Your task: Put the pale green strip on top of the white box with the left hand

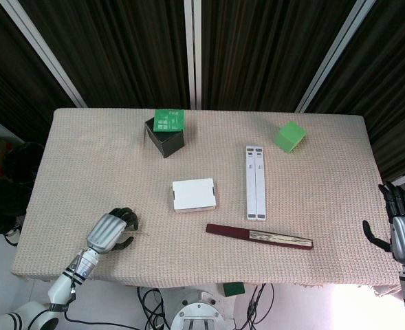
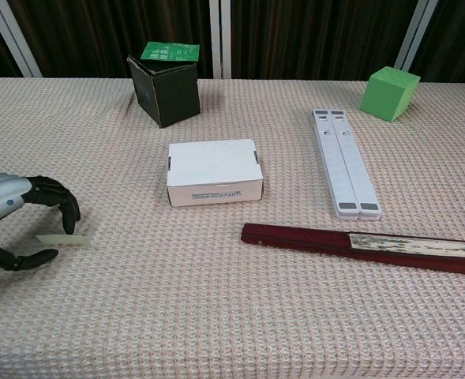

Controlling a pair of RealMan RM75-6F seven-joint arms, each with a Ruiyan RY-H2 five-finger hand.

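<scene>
The pale green strip (image 2: 65, 240) stands on its long edge on the cloth at the front left; in the head view only a thin sliver of the strip (image 1: 141, 236) shows. My left hand (image 2: 15, 221) (image 1: 113, 230) arches over it, fingers curled down onto its near end and thumb apart below, so the strip stands between them unpinched. The white box (image 2: 214, 172) (image 1: 194, 194) sits closed in the table's middle, well right of that hand. My right hand (image 1: 403, 223) hangs off the table's right edge with fingers spread and nothing in it.
A black open box (image 1: 164, 136) with a green card stands at the back. A green cube (image 1: 290, 136) sits back right. A long white double bar (image 1: 255, 182) lies right of the white box, and a dark red folded fan (image 1: 258, 236) lies in front.
</scene>
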